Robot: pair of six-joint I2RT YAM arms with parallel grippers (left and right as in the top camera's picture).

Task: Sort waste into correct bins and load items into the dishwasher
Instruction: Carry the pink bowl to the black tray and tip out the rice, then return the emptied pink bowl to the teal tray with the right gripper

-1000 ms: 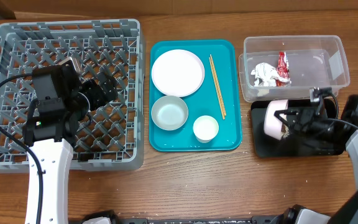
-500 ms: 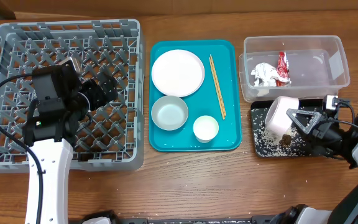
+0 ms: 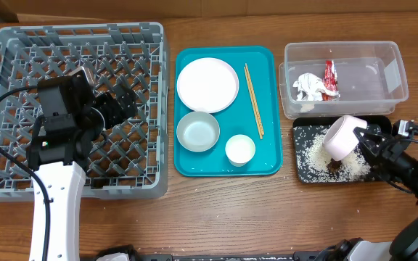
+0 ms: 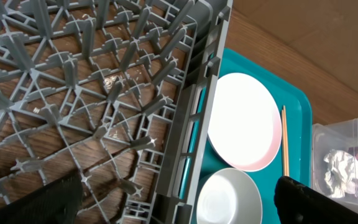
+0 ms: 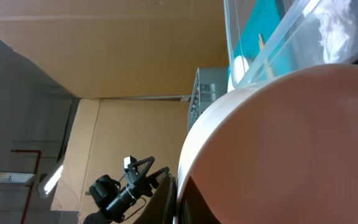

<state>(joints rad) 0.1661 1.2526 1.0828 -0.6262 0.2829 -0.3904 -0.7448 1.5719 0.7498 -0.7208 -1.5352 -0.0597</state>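
Note:
My right gripper [image 3: 366, 139] is shut on the rim of a pale bowl [image 3: 342, 136] and holds it tipped on its side over the black tray [image 3: 302, 171]. The bowl fills the lower right of the right wrist view [image 5: 291, 143]. Loose white rice [image 3: 312, 151] and a small brown lump [image 3: 334, 166] lie in the black tray. The clear tub [image 3: 383, 72] holds crumpled white paper [image 3: 308, 87] and a red wrapper [image 3: 330, 78]. My left gripper [image 3: 119, 104] is open and empty over the grey rack [image 3: 20, 43], near its right wall [image 4: 194, 112].
The teal tray [image 3: 267, 165] between rack and bins carries a white plate [image 3: 207, 85], a pale bowl [image 3: 198, 132], a small white cup [image 3: 240, 149] and wooden chopsticks [image 3: 253, 100]. Plate [image 4: 241, 121] and bowl [image 4: 229, 199] also show in the left wrist view.
My right gripper has moved right over the black tray with the bowl tipped. Rice and a brown lump now lie in the tray. The left arm has not moved.

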